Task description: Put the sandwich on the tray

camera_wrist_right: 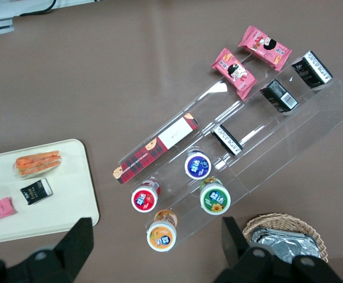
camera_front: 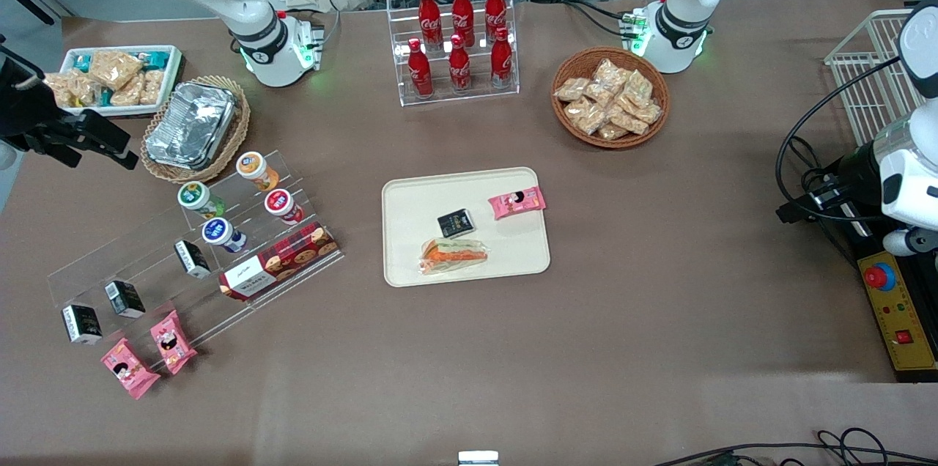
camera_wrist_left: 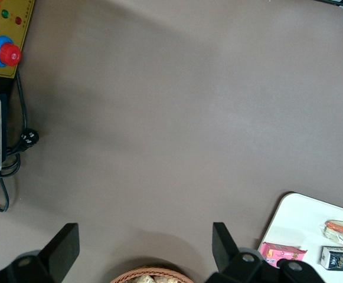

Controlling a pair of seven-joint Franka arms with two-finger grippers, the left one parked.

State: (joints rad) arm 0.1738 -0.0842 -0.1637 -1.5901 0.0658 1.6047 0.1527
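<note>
Now that it is put down: the sandwich [camera_front: 453,255] lies on the tray [camera_front: 410,196].
Pincer [camera_front: 110,146]: wide open, empty, upper left of the frame.
Risk: a careless swing could hit the foil tray [camera_front: 192,123].

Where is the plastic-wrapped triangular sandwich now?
The sandwich lies on the cream tray, nearer the front camera than the small black packet. The gripper hangs open above the foil tray's basket.

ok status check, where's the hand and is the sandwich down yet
Hand open, empty, up over the foil tray's basket. Sandwich lies on the tray, beside a black packet. Nothing in the way.
</note>
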